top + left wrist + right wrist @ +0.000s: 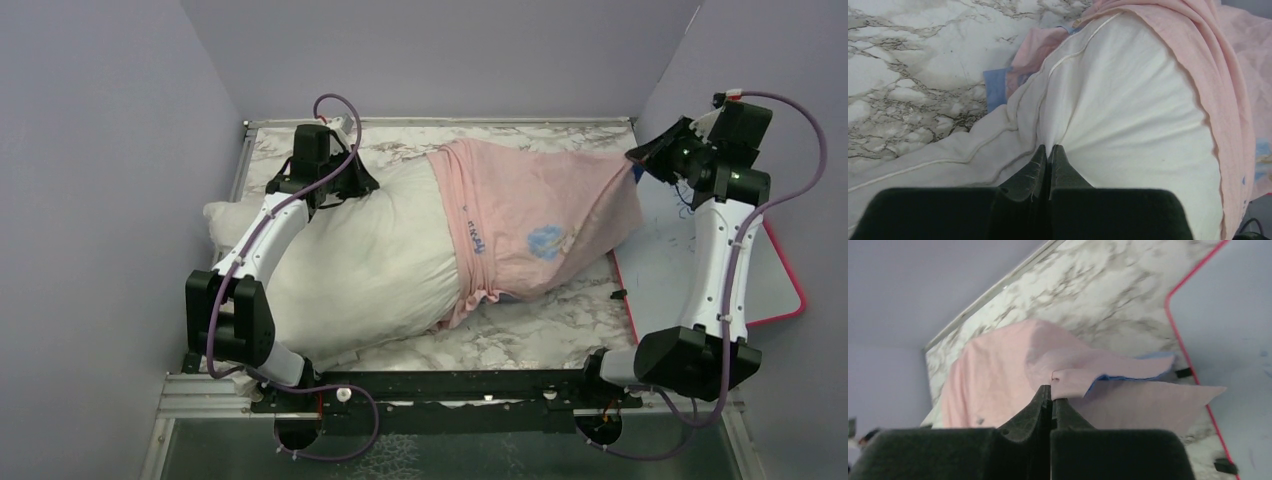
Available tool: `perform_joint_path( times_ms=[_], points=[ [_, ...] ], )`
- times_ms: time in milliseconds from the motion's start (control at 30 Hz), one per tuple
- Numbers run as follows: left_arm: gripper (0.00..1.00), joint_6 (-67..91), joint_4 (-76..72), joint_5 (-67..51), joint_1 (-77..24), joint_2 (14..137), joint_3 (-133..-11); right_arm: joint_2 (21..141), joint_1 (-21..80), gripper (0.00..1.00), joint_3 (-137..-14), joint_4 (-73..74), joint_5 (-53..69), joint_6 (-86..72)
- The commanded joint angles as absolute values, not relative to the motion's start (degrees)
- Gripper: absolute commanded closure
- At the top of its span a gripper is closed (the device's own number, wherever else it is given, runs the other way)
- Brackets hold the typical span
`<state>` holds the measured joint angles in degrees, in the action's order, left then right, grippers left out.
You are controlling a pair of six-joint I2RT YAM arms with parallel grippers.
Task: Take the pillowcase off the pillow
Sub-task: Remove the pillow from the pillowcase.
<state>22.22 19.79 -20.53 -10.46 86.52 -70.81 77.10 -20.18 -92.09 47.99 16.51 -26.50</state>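
Note:
The plump white pillow lies across the table, its left half bare. The pale pink pillowcase covers its right half, bunched at the middle, with cursive writing and a blue print patch showing. My left gripper is shut on a pinch of the white pillow fabric near its far edge; it shows in the left wrist view. My right gripper is shut on the pillowcase's far right corner and holds it raised above the table; the pinched pink fold shows at its tips.
A pink-framed whiteboard leans against the wall at the right, under my right arm. The marble tabletop shows in front of the pillow. Purple walls close in on the left, back and right.

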Motion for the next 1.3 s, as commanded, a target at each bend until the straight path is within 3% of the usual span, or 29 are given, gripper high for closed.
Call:
perform_joint_path(
  times_ms=[0, 267, 367, 500, 533, 667, 800, 867, 967, 1033, 1100, 1167, 1267],
  points=[
    [1.00, 22.12, 20.51, -24.69, -9.50, 86.75, -69.57, 76.15, -19.08, 0.95, -83.48, 36.52, 47.33, -26.28],
    [1.00, 24.04, 18.29, -28.89, -9.66, 86.29, -69.17, 80.70, 2.39, 0.86, -75.22, 35.07, 45.60, -22.80],
    [1.00, 24.29, 18.28, -28.96, -9.66, 85.36, -68.55, 83.17, 3.17, 0.83, -70.17, 30.25, 44.31, -25.04],
    [1.00, 24.38, 18.32, -29.91, -9.67, 84.49, -67.84, 88.40, 4.54, 0.76, -68.99, 28.00, 52.09, -23.60],
    [1.00, 24.37, 18.29, -30.04, -9.67, 84.37, -67.74, 89.60, 5.09, 0.72, -69.04, 27.96, 53.26, -23.33],
    [1.00, 24.84, 18.30, -30.38, -9.67, 84.04, -67.28, 90.48, 6.41, 0.35, -67.09, 26.95, 51.91, -23.50],
    [1.00, 25.13, 18.30, -30.41, -9.88, 84.00, -67.30, 91.48, 6.80, 0.21, -65.27, 26.21, 49.56, -23.12],
    [1.00, 25.14, 18.27, -30.57, -10.03, 84.13, -67.47, 92.74, 7.15, 0.27, -65.19, 26.73, 50.03, -22.57],
    [1.00, 25.07, 18.30, -30.39, -10.02, 84.05, -67.51, 92.23, 7.30, 0.59, -65.11, 27.04, 45.94, -23.12],
    [1.00, 24.97, 18.50, -30.10, -10.02, 83.71, -67.42, 90.65, 7.23, 0.71, -66.03, 28.17, 38.62, -23.98],
    [1.00, 24.61, 18.97, -29.77, -10.02, 83.43, -67.28, 89.05, 7.21, 0.90, -68.15, 30.42, 30.60, -24.80],
    [1.00, 24.17, 19.43, -29.42, -10.02, 83.23, -67.19, 87.66, 7.13, 0.97, -70.33, 31.62, 23.49, -24.60],
    [1.00, 23.53, 20.15, -28.90, -10.02, 83.15, -67.08, 86.51, 6.42, 0.99, -75.17, 35.36, 12.41, -24.14]
  ],
)
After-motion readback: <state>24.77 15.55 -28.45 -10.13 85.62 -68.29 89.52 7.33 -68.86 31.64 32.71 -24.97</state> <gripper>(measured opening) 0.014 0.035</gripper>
